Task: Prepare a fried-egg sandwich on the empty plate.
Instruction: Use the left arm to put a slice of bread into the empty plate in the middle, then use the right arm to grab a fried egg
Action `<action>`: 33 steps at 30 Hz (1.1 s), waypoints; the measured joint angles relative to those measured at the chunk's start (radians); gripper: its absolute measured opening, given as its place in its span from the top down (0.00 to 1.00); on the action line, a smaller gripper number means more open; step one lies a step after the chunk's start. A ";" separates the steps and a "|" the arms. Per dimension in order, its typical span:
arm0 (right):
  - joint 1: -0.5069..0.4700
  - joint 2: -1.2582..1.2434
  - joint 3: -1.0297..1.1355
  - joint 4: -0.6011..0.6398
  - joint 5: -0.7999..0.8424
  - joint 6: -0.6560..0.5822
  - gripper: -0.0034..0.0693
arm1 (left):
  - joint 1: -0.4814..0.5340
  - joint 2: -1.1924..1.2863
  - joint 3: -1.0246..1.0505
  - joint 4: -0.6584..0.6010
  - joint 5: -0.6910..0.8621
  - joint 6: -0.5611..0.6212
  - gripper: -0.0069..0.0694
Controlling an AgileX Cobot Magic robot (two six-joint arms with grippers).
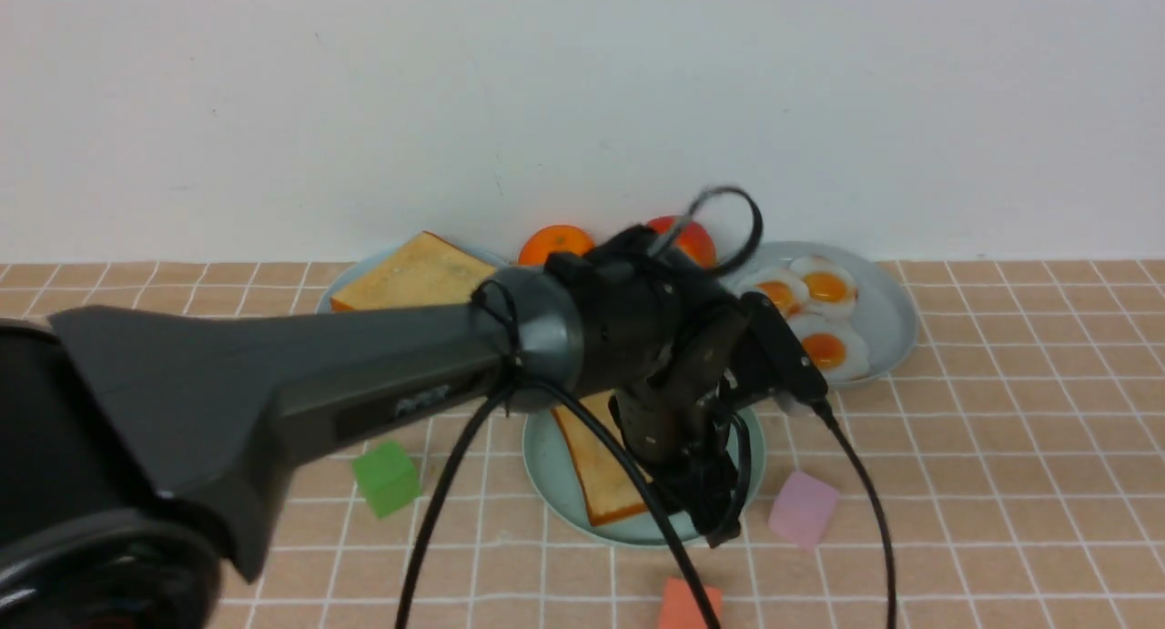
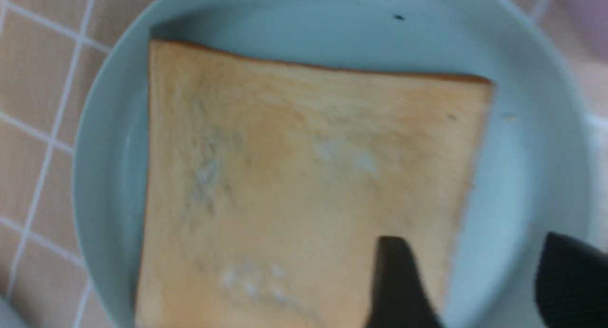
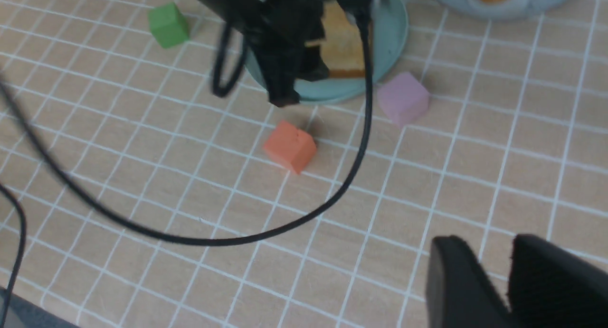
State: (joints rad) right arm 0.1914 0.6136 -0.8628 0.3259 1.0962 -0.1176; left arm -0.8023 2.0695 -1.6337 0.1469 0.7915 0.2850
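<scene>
One golden toast slice (image 1: 596, 483) lies flat on the mint-green plate (image 1: 539, 456) at the table's centre, with no egg on it. My left gripper (image 1: 714, 524) hangs just above the plate's near right part, open and empty. In the left wrist view the gripper (image 2: 470, 271) has one finger over the toast (image 2: 294, 176) near its edge and the other over the bare plate (image 2: 522, 128). Three white fried eggs (image 1: 824, 288) lie on a pale plate (image 1: 896, 324) at the back right. My right gripper (image 3: 489, 245) is slightly open and empty, above bare table nearer the robot.
A pale plate (image 1: 364, 274) at the back left holds more toast (image 1: 419, 274). Two orange-red fruits (image 1: 557, 244) sit by the wall. A green cube (image 1: 387, 477), a pink cube (image 1: 803, 509) and an orange cube (image 1: 689, 604) lie around the mint plate. Black cables hang from my left arm.
</scene>
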 joint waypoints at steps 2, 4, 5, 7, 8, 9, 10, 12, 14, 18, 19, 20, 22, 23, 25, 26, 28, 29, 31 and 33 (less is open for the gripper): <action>0.000 0.056 0.000 0.000 -0.036 0.008 0.55 | 0.000 -0.060 0.001 -0.034 0.020 -0.019 0.32; 0.000 0.112 0.000 0.000 -0.096 0.012 0.50 | 0.000 -0.153 0.001 -0.054 0.030 -0.086 0.37; 0.000 0.149 0.000 0.000 -0.131 0.013 0.48 | 0.000 -0.209 0.001 -0.058 0.035 -0.122 0.41; 0.000 0.237 -0.002 0.000 -0.190 0.016 0.46 | 0.000 -0.329 0.001 -0.060 0.046 -0.216 0.57; 0.000 0.289 -0.009 0.000 -0.212 0.017 0.46 | 0.000 -0.378 0.006 -0.059 0.046 -0.256 0.64; 0.000 0.332 -0.019 0.000 -0.226 0.018 0.46 | 0.000 -0.440 0.017 -0.054 0.042 -0.285 0.74; 0.000 0.379 -0.035 0.000 -0.239 0.019 0.46 | 0.000 -0.502 0.036 -0.048 0.036 -0.313 0.84; 0.000 0.489 -0.070 0.000 -0.260 0.019 0.46 | 0.000 -0.598 0.085 -0.040 0.021 -0.341 0.92; -0.005 0.601 -0.128 0.003 -0.272 0.019 0.46 | 0.000 -0.705 0.166 -0.038 -0.008 -0.374 0.93; -0.030 0.829 -0.262 0.039 -0.308 0.019 0.45 | 0.000 -0.946 0.406 -0.037 -0.104 -0.423 0.93; -0.034 0.880 -0.289 0.054 -0.318 0.019 0.45 | 0.000 -1.008 0.476 -0.034 -0.132 -0.438 0.93; -0.040 0.931 -0.322 0.066 -0.325 0.019 0.45 | 0.000 -1.072 0.546 -0.030 -0.162 -0.455 0.93; -0.045 1.027 -0.390 0.093 -0.338 0.019 0.45 | 0.000 -1.189 0.667 -0.027 -0.223 -0.491 0.93; -0.046 1.065 -0.417 0.100 -0.343 0.019 0.45 | 0.000 -1.253 0.729 -0.023 -0.264 -0.514 0.93; -0.051 1.158 -0.488 0.106 -0.357 0.019 0.45 | 0.000 -1.380 0.850 -0.009 -0.365 -0.565 0.93; -0.053 1.211 -0.531 0.108 -0.365 0.019 0.45 | 0.000 -1.429 0.894 0.003 -0.408 -0.584 0.93; -0.062 1.293 -0.597 0.115 -0.372 0.020 0.45 | 0.000 -1.498 0.959 0.026 -0.472 -0.621 0.93; -0.068 1.331 -0.641 0.118 -0.376 0.024 0.45 | 0.000 -1.519 0.982 0.032 -0.490 -0.635 0.93; -0.076 1.367 -0.675 0.121 -0.377 0.032 0.45 | 0.000 -1.533 0.998 0.034 -0.500 -0.645 0.93; -0.093 1.445 -0.758 0.131 -0.396 0.048 0.45 | 0.000 -1.544 1.017 0.040 -0.512 -0.652 0.93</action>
State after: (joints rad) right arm 0.0982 2.0590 -1.6213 0.4570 0.7001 -0.0698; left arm -0.8023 0.5252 -0.6172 0.1868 0.2796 -0.3666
